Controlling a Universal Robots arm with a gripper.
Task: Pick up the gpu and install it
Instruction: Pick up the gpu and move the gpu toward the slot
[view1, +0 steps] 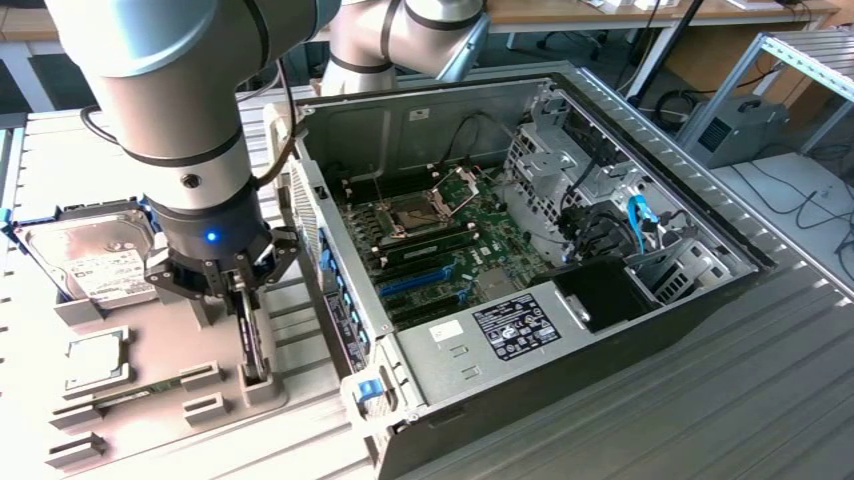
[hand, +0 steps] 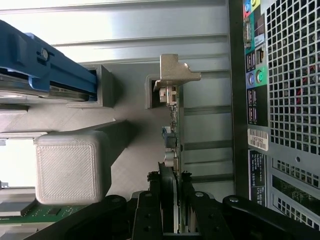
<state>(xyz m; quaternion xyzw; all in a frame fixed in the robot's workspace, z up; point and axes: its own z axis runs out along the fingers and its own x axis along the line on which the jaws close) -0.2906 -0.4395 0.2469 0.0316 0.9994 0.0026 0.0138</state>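
Nearest on the exterior view's left, a green memory stick (view1: 140, 390) and a square processor chip (view1: 94, 360) lay in grey holders on the surface (view1: 747, 400). Just past them the gpu (view1: 250, 335) stood on its long edge in a slotted holder (view1: 262, 385). It was beside the open PC case (view1: 327, 230) but not in it, so not installed. The pincer (view1: 234, 288) was down over the card's upper edge, straddling it. Honestly couldn't tell if it was clamped or just sitting around it.

Wrist view had the same thing: pincer (hand: 170, 192) astride the gpu (hand: 174, 125), with the silver bracket (hand: 175, 75) at the end away from the pincer and the case's rear ports (hand: 252, 75) alongside.

Farther back on the left sat the hard drive (view1: 96, 262) in a blue frame. Inside the case, the power supply (view1: 514, 330) was at the near end and the motherboard (view1: 441, 240) lay farther in.
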